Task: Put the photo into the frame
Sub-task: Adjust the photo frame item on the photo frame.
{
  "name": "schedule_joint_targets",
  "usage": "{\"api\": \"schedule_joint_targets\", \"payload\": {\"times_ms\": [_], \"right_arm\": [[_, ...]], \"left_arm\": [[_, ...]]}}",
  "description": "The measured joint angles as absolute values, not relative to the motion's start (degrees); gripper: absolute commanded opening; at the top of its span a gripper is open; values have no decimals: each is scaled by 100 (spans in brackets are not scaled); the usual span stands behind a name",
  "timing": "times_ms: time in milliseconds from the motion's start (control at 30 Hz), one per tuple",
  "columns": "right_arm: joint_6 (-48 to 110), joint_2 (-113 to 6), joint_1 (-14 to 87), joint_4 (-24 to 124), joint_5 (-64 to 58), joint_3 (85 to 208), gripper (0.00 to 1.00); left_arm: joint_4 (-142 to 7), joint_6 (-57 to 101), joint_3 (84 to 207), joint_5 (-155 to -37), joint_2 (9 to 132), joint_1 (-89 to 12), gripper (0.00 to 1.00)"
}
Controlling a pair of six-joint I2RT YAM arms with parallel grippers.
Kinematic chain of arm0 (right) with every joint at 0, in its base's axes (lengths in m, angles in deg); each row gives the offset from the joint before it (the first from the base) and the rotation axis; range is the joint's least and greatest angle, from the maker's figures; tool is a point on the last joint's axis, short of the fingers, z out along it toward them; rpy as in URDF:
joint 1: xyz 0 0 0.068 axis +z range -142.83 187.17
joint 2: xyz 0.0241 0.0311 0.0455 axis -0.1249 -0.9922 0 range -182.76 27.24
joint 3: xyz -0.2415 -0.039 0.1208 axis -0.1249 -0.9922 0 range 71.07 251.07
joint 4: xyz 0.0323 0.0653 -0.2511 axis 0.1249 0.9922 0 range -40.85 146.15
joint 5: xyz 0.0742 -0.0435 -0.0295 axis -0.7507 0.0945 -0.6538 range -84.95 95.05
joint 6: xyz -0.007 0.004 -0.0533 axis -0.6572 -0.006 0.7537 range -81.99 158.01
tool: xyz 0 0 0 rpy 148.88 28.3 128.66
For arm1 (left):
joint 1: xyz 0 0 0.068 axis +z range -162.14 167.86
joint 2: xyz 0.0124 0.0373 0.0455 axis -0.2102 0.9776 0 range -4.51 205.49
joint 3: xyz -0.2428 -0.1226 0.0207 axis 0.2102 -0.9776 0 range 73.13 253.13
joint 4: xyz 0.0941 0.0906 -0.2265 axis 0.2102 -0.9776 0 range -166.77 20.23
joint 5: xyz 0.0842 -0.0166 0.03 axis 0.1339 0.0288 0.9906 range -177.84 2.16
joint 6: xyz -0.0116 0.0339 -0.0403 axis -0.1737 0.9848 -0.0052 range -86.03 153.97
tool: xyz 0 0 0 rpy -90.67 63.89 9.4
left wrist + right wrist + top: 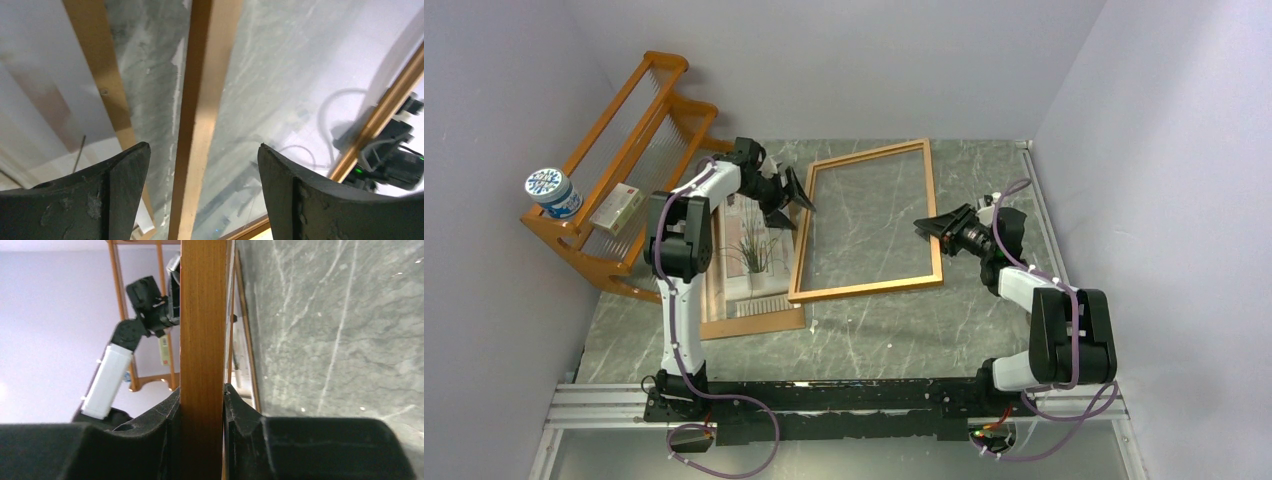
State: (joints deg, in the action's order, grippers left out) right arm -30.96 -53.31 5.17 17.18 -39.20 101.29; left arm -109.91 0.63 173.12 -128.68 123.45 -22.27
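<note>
The orange-brown frame (pixel 934 215) with its clear pane is over mid-table, its right side raised. My right gripper (pixel 929 228) is shut on the frame's right rail, which runs between its pads in the right wrist view (pixel 202 340). My left gripper (pixel 801 199) is open just above the frame's left rail (pixel 197 115), with the rail between its fingers and untouched. The photo (pixel 749 250) of the spiky plant lies on the brown backing board (pixel 754 322), left of the frame and partly under my left arm.
An orange wooden shelf rack (pixel 629 160) stands at the far left, holding a blue-and-white tub (pixel 552 192) and a small box (pixel 617 208). Grey walls close in at the left, back and right. The arm rail (pixel 824 400) runs along the near edge.
</note>
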Motion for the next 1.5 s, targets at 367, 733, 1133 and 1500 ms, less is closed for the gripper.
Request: {"api": "schedule_joint_targets", "payload": {"times_ms": [367, 733, 1133, 1500], "right_arm": [[-4370, -5574, 517, 439, -3903, 9924, 4], [-4783, -6015, 484, -251, -4001, 9757, 12], [-5432, -7578, 539, -2658, -4300, 9323, 58], [-5410, -8127, 537, -3154, -4298, 9301, 73]], "left_arm": [[-10176, -844, 17006, -14470, 12363, -2115, 47], [-8965, -1382, 16765, -15205, 12142, -1925, 10], [-8827, -1839, 16870, -15408, 11602, -1648, 2], [-10090, -1126, 17712, -14851, 11515, -1385, 2]]}}
